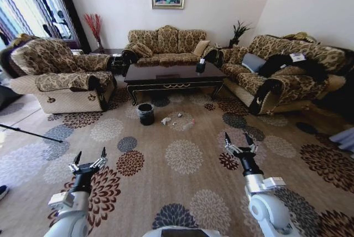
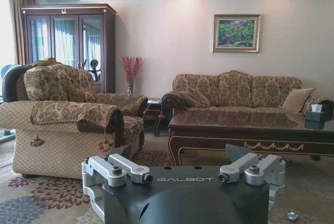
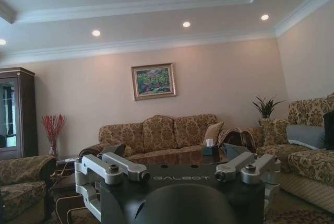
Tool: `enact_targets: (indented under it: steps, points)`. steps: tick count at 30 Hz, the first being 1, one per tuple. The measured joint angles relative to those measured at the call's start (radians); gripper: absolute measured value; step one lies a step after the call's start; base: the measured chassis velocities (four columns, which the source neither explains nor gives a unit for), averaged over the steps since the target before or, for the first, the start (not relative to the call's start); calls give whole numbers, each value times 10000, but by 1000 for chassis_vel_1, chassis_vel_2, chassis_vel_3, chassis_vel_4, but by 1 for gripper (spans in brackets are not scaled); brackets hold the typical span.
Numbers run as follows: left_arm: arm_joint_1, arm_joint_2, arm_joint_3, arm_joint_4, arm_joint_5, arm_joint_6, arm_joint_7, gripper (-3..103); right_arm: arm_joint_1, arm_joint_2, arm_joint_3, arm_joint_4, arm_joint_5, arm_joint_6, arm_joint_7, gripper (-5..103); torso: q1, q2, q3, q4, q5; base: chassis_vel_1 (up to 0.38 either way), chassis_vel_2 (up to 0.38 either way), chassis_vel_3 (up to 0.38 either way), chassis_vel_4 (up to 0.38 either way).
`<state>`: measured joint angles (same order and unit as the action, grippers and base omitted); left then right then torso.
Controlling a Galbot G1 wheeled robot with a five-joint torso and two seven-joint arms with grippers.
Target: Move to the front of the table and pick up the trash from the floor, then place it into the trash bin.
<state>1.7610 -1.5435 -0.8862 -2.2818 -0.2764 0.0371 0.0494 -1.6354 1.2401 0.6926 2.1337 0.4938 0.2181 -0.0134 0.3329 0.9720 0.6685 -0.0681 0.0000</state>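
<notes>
The floor (image 1: 182,137), a beige carpet with round flower medallions, is spreading from the robot out to the desk (image 1: 172,77), which serves as the landmark here. The desk, long, low and dark brown, is standing well ahead of the robot, with a sofa (image 1: 166,43) behind it, an armchair (image 1: 58,77) to its left and a second sofa (image 1: 276,71) to its right. A small tissue box (image 1: 200,66) is sitting on the desk's right end.

The trash bin (image 1: 146,114), black and round, is standing on the floor just in front of the desk's left end. The trash (image 1: 166,120), a crumpled white tissue with a couple of tiny bits beside it, is lying on the carpet in front of the desk, just right of the bin and apart from it.

Both arms are reaching forward high over the carpet, far short of the desk. The left pincer (image 1: 88,158) is hanging spread apart and holding nothing; the right pincer (image 1: 240,141) is likewise spread and bare.
</notes>
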Motion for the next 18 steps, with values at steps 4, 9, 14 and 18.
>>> enact_targets:
  steps: [4, 9, 14, 18]
  points:
    - [15, 0, 0, -19, 5, -23, 52, 100, -6, 5, 3, 0, -9, 1, 0, 100, -59, -134, -76, 0, 0, 0, 0, 0, 0]
    - [60, -8, -4, -42, 31, -70, 91, 100, -19, 9, 4, 6, -16, 24, -1, 100, -117, -269, -151, 0, 0, 0, 0, 0, 0]
    - [112, -17, -23, -50, 71, -146, 114, 100, -37, 20, 0, 36, -21, 47, -1, 100, -203, -465, -260, 0, 0, 0, 0, 0, 0]
    - [128, -10, -63, -45, 73, -188, 132, 100, -53, 11, 0, 60, -20, 59, -2, 100, -283, -646, -365, 0, 0, 0, 0, 0, 0]
